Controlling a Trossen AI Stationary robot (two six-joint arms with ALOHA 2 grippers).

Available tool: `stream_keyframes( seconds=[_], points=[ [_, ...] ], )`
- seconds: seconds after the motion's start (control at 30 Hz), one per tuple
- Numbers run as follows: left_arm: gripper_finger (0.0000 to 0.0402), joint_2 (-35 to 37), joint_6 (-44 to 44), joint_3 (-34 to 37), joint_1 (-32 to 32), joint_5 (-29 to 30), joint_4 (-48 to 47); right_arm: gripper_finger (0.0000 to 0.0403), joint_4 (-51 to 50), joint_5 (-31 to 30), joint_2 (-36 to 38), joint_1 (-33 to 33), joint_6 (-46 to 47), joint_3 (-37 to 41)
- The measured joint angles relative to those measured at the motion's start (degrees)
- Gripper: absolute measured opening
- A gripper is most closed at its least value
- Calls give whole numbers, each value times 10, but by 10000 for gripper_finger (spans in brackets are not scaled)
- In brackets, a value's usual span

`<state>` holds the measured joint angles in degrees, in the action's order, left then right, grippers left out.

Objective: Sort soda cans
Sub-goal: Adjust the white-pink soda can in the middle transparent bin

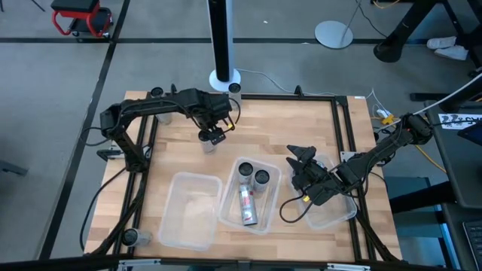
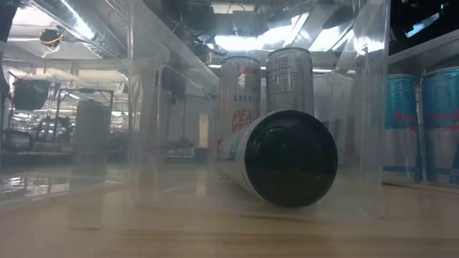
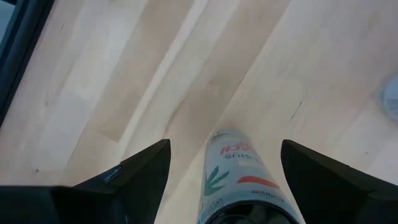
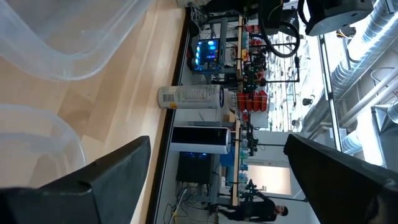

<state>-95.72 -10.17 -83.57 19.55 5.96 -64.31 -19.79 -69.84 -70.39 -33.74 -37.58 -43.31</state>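
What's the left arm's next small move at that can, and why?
Probably lower a little and close. The left gripper sits over an upright can on the table, fingers open on either side without touching it. The middle bin already holds three cans.

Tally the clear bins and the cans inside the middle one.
Clear bins: 3 (left bin, middle bin, right bin)
Cans in it: 3 (2 upright cans, 1 lying can)
Total: 6
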Motion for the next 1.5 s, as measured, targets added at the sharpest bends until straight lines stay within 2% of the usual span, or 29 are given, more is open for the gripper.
stream_keyframes(
  seconds=[0.17, 0.33, 0.53, 0.73, 0.93, 1.13, 1.37, 1.5],
  points=[
    [292, 1, 19, -7, -1, 0, 1, 372, 0, 0, 0, 0, 0, 0],
    [292, 17, 28, -58, -20, -30, 4, 372, -1, 0, 0, 0, 0, 0],
    [292, 28, 58, -119, -119, -34, 52, 372, -2, 0, 0, 0, 0, -1],
    [292, 9, 114, -122, -246, -49, 120, 372, -2, 0, 0, 0, 0, -1],
    [292, -31, 135, -122, -322, -48, 178, 372, 0, 0, 0, 0, 0, -1],
    [292, -74, 151, -125, -346, -48, 183, 372, 3, 0, 0, 0, 0, -1],
    [292, -140, 195, -193, -362, -49, 190, 372, 2, 0, 0, 0, 0, -1],
    [292, -182, 228, -208, -366, -49, 188, 372, -1, 0, 0, 0, 0, 0]
  ],
)
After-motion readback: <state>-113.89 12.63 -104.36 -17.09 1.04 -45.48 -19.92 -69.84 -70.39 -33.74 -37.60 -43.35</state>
